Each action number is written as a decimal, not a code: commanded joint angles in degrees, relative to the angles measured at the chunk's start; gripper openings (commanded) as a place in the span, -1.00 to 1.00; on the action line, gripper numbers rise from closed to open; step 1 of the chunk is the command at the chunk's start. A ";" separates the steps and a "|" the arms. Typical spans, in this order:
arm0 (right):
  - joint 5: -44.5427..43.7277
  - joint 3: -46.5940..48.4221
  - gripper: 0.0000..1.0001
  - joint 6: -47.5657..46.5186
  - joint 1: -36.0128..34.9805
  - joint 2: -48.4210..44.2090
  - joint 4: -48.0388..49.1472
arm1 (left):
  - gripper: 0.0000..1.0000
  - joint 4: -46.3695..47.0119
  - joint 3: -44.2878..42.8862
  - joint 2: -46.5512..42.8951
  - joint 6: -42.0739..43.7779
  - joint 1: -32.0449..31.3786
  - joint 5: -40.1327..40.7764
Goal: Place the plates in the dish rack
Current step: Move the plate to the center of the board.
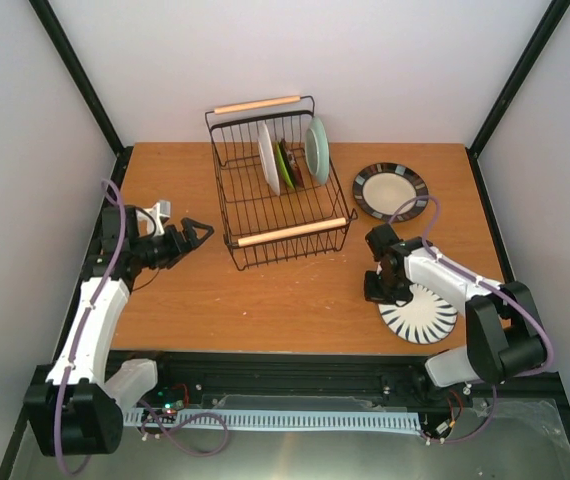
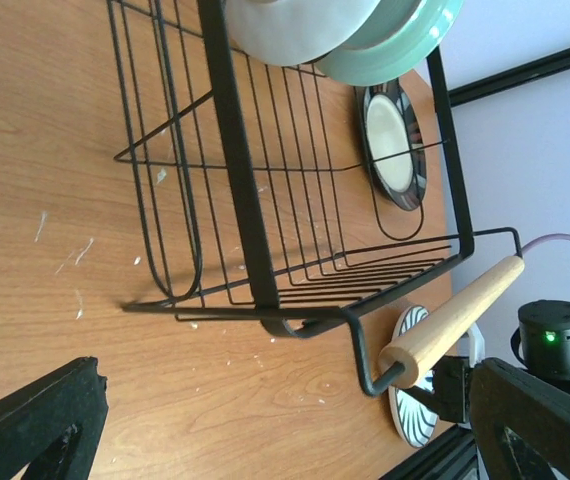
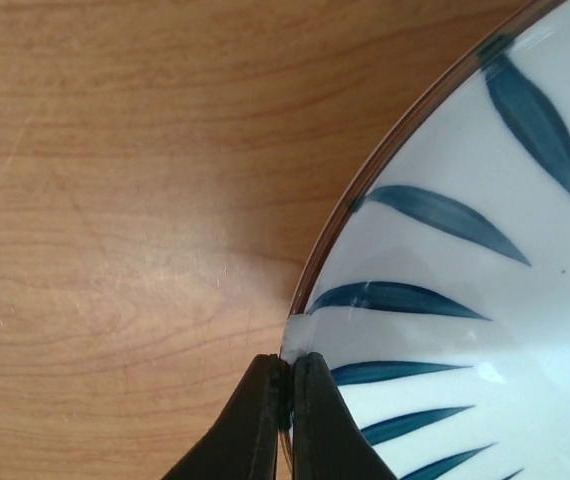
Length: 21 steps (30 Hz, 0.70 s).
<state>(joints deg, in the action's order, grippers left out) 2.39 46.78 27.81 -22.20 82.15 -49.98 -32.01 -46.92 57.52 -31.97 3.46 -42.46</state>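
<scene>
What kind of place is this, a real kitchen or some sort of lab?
Likely a robot test booth, not a kitchen: a left arm and a right arm bolted at the near edge of a wooden table, plain white walls in black frame posts, and just a dish rack and plates.

I am finding no text, label, brand, number or sign that can be read, whether on the dish rack (image 1: 290,233), the striped plate (image 1: 422,314), the other plates (image 1: 390,190) or the desk (image 1: 265,300).
</scene>
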 commanded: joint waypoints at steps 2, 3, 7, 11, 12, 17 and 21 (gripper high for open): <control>7.02 -2.21 -0.94 1.66 -1.08 -2.52 2.51 | 0.99 -6.13 1.28 -6.49 -0.34 -0.27 5.03; 7.57 -2.11 -0.94 1.41 -1.82 -2.63 2.67 | 0.99 -7.23 1.96 -8.62 -1.33 -0.30 5.23; 8.78 -1.94 -0.94 1.43 -4.72 -3.68 3.40 | 0.98 -8.95 5.94 -19.39 -7.07 -0.33 2.40; 10.76 -2.93 -0.95 1.00 -6.14 -4.87 5.52 | 0.90 -14.93 7.22 -23.65 -7.62 -1.17 1.05; 11.06 -3.05 -0.94 0.65 -6.71 -4.73 5.85 | 0.90 -17.05 6.82 -24.33 -7.20 -1.47 1.65; 12.60 -2.61 -0.95 -0.20 -10.85 -3.67 8.05 | 0.90 -22.23 6.12 -28.24 -7.65 -2.18 1.57; 13.18 -1.70 -0.94 0.40 -14.76 -3.04 10.10 | 0.92 -24.85 5.88 -29.96 -8.19 -2.18 0.83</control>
<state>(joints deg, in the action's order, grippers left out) 11.42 44.07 28.12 -33.45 78.61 -45.36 -52.05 -40.21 29.10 -38.50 1.50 -40.34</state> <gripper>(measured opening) 0.041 0.954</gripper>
